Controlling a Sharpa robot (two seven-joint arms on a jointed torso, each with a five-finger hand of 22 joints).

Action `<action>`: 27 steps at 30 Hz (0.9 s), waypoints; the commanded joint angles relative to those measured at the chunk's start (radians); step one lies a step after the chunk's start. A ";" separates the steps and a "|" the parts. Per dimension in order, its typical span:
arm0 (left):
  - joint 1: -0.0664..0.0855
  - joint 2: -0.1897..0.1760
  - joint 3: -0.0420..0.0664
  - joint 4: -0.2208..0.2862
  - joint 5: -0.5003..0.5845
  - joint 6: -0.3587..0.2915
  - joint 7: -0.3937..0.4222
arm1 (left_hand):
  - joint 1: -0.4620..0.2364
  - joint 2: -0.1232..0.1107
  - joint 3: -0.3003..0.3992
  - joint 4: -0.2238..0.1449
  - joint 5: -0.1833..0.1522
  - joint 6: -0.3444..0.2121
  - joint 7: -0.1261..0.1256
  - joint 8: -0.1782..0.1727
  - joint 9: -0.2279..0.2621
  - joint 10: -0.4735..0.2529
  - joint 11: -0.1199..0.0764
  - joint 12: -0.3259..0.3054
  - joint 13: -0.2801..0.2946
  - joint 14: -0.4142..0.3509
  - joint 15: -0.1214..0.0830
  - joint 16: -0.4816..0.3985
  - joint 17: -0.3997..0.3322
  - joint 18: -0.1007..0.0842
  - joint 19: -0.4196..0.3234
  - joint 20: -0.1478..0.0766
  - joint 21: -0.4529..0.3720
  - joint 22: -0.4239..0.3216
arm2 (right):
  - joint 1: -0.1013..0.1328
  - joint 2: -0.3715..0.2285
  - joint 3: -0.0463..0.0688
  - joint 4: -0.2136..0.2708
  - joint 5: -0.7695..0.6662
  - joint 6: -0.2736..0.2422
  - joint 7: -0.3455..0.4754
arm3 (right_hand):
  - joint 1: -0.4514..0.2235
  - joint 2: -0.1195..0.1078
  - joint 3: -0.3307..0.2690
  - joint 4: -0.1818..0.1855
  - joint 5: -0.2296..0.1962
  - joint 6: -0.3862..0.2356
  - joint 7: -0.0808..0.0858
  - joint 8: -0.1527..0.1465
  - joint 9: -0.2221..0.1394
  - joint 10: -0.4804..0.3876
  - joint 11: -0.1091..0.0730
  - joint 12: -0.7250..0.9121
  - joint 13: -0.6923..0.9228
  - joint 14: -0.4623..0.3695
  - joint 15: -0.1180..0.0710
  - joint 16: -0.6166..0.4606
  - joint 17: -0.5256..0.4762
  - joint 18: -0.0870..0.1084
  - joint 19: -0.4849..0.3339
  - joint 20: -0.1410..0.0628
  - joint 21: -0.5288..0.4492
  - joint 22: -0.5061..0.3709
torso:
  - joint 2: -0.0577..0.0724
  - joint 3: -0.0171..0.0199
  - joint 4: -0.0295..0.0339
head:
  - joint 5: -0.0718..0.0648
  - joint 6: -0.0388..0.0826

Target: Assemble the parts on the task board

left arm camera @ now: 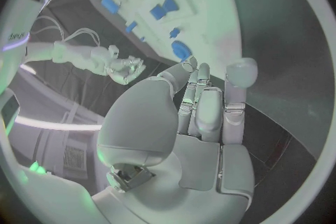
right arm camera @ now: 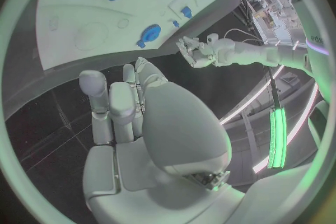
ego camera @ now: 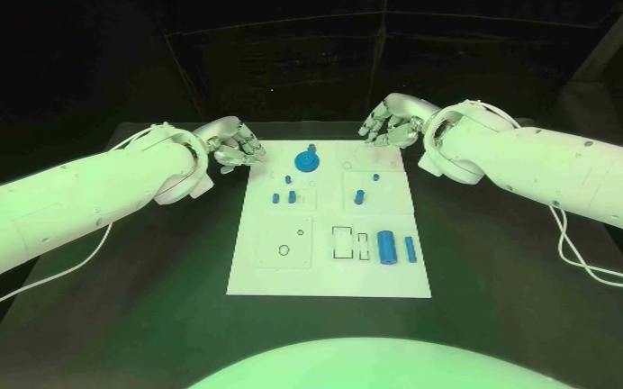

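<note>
Scene: a white rectangular task board (ego camera: 329, 274) lies mid-tabletop (ego camera: 143, 272), flanked at its far corners by two white arms.
Left hand (ego camera: 234, 146): hovers off the board's far left corner, fingers loosely curled, grasping nothing.
Right hand (ego camera: 393, 123): poised above the far right corner, fingers apart, likewise free.
Parts: a round blue disc (ego camera: 306, 160) sits at the far edge; two long blue cylinders (ego camera: 397, 248) rest near the right edge, small blue pegs (ego camera: 285, 196) between.
Reading: both hands appear staged for a first reach; assembly looks barely begun.
</note>
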 commanded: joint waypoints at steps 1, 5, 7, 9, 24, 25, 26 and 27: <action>0.000 -0.022 0.000 0.041 0.519 -0.103 0.224 | -0.004 0.009 0.009 0.001 -0.003 0.012 -0.002 0.006 -0.001 0.015 -0.005 0.008 0.004 -0.028 -0.002 -0.037 -0.063 0.028 -0.012 0.002 -0.098 -0.035 | -0.015 -0.015 0.000 0.026 -0.256 0.013 -0.044 | -0.006 -0.020 0.020 0.001 -0.004 0.011 0.001 -0.010 -0.002 0.007 0.001 -0.029 -0.037 0.007 0.000 -0.002 -0.001 0.001 0.007 -0.001 0.004 0.004 | -0.004 -0.0038 -0.0046 | -0.031 0.015; -0.005 -0.057 0.000 0.105 0.708 -0.072 0.350 | -0.029 0.002 -0.001 0.015 -0.003 0.015 -0.003 0.006 -0.005 0.014 -0.004 0.011 0.005 -0.076 0.002 -0.093 -0.157 0.047 -0.057 0.007 -0.254 -0.093 | -0.042 -0.037 0.000 0.061 -0.353 -0.005 -0.067 | -0.026 -0.035 0.032 0.010 -0.019 0.001 -0.002 -0.027 -0.004 -0.014 0.006 -0.062 -0.076 0.006 0.006 -0.010 -0.009 0.002 0.002 0.000 0.000 0.000 | -0.007 -0.0074 -0.0036 | -0.056 0.022; -0.006 -0.069 -0.001 0.130 0.759 -0.060 0.386 | -0.038 -0.001 -0.009 0.022 -0.003 0.016 -0.002 0.006 -0.006 0.012 -0.002 0.011 0.005 -0.100 0.004 -0.120 -0.200 0.053 -0.078 0.009 -0.306 -0.115 | -0.051 -0.044 0.000 0.073 -0.388 -0.014 -0.074 | -0.035 -0.042 0.035 0.015 -0.041 -0.001 0.000 -0.033 -0.003 -0.025 0.010 -0.076 -0.093 0.006 0.009 -0.012 -0.011 0.002 0.001 0.002 -0.001 -0.001 | -0.009 -0.0078 -0.0037 | -0.062 0.024; -0.009 -0.085 -0.001 0.159 0.802 -0.048 0.419 | -0.044 -0.003 -0.015 0.026 -0.003 0.017 -0.001 0.006 -0.007 0.010 -0.001 0.011 0.005 -0.117 0.005 -0.138 -0.230 0.054 -0.088 0.012 -0.317 -0.122 | -0.063 -0.050 0.000 0.086 -0.428 -0.024 -0.080 | -0.043 -0.050 0.037 0.018 -0.061 -0.004 0.002 -0.040 -0.003 -0.038 0.015 -0.090 -0.112 0.006 0.013 -0.014 -0.014 0.002 0.001 0.004 -0.003 -0.002 | -0.009 -0.0067 -0.0063 | -0.067 0.027; -0.029 -0.138 -0.002 0.260 0.865 -0.015 0.494 | -0.073 -0.019 -0.053 0.045 -0.003 0.010 0.008 0.001 -0.009 0.000 0.007 0.010 0.005 -0.136 0.013 -0.152 -0.256 0.053 -0.101 0.018 -0.335 -0.138 | -0.112 -0.081 0.000 0.149 -0.579 -0.059 -0.059 | -0.040 -0.072 0.073 0.004 -0.036 -0.009 0.015 -0.072 -0.002 -0.048 0.029 -0.127 -0.198 0.006 0.025 -0.023 -0.024 -0.001 0.014 0.012 0.006 0.014 | -0.012 -0.0076 -0.0063 | -0.075 0.032; -0.030 -0.139 -0.002 0.262 0.866 -0.014 0.494 | -0.073 -0.019 -0.053 0.045 -0.003 0.010 0.008 0.001 -0.009 0.000 0.007 0.010 0.005 -0.136 0.013 -0.152 -0.256 0.053 -0.101 0.019 -0.335 -0.139 | -0.116 -0.081 0.000 0.149 -0.594 -0.061 -0.059 | -0.039 -0.072 0.077 0.003 -0.036 -0.008 0.014 -0.073 -0.002 -0.047 0.028 -0.129 -0.202 0.006 0.024 -0.024 -0.024 -0.001 0.014 0.012 0.006 0.015 | -0.011 -0.0072 -0.0058 | -0.075 0.032; -0.030 -0.139 -0.002 0.264 0.866 -0.013 0.494 | -0.073 -0.019 -0.053 0.045 -0.003 0.010 0.008 0.001 -0.009 0.000 0.007 0.010 0.005 -0.136 0.013 -0.152 -0.256 0.053 -0.101 0.019 -0.335 -0.139 | -0.120 -0.081 0.000 0.149 -0.607 -0.063 -0.059 | -0.038 -0.073 0.084 0.002 -0.038 -0.005 0.013 -0.074 -0.001 -0.044 0.028 -0.131 -0.210 0.006 0.024 -0.025 -0.025 0.000 0.015 0.012 0.007 0.015 | -0.011 -0.0072 -0.0053 | -0.075 0.032; -0.031 -0.139 -0.002 0.265 0.866 -0.012 0.493 | -0.073 -0.019 -0.053 0.045 -0.003 0.010 0.008 0.001 -0.009 -0.001 0.007 0.010 0.005 -0.137 0.013 -0.153 -0.257 0.053 -0.101 0.019 -0.335 -0.139 | -0.125 -0.080 0.001 0.148 -0.622 -0.066 -0.059 | -0.037 -0.075 0.092 0.000 -0.044 -0.002 0.013 -0.076 -0.001 -0.041 0.027 -0.133 -0.218 0.006 0.023 -0.027 -0.027 0.000 0.015 0.011 0.007 0.016 | -0.010 -0.0067 -0.0053 | -0.075 0.032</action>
